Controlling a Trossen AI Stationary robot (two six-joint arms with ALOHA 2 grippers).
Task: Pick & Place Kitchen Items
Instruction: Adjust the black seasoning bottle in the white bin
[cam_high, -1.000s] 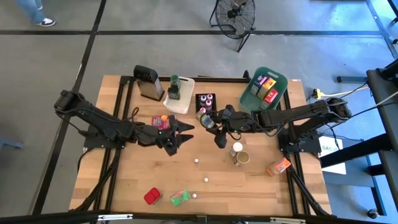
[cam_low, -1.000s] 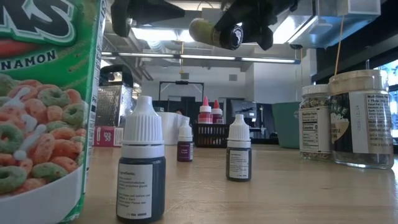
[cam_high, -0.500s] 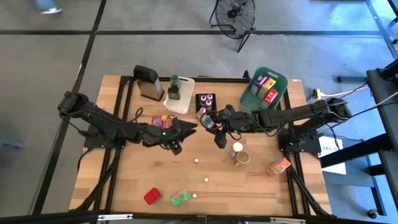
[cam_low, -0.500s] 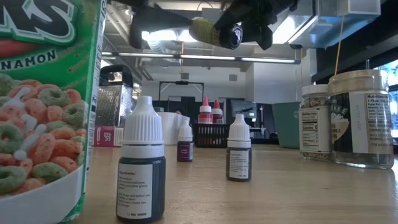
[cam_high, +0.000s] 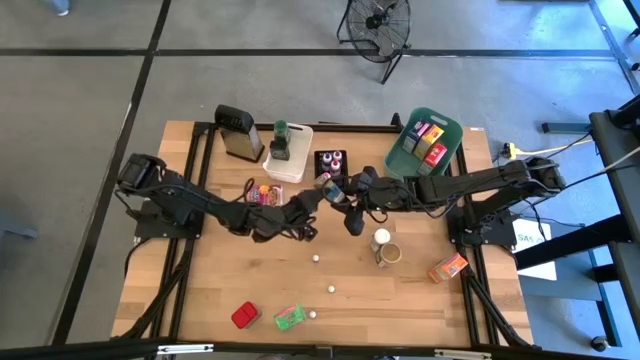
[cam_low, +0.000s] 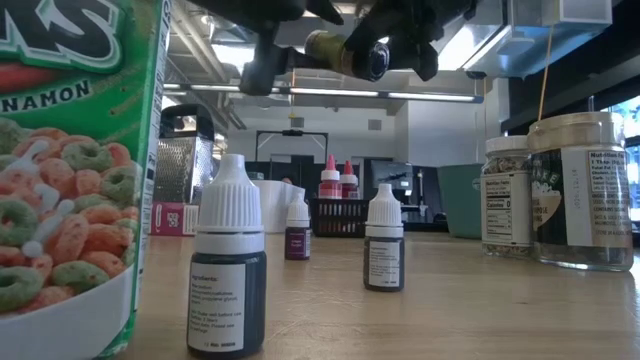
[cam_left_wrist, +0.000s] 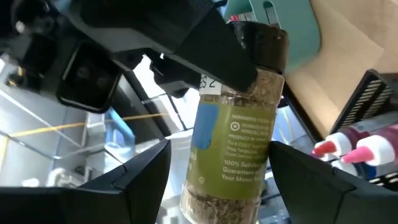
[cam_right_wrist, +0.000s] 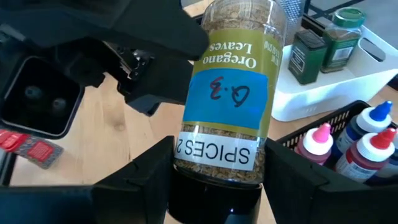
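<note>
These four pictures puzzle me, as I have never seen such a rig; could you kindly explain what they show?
It is a robot with two dark arms at a wooden table. One picture looks straight down, one looks level from the tabletop, and two come from cameras on the wrists. The right tool grips an oregano jar by its black cap end, held in the air. The left tool is open, its fingers on either side of that jar, apparently to take it over. On the table lie small dropper bottles, packets, a cereal box, two spice jars, a grater and three bins.
</note>
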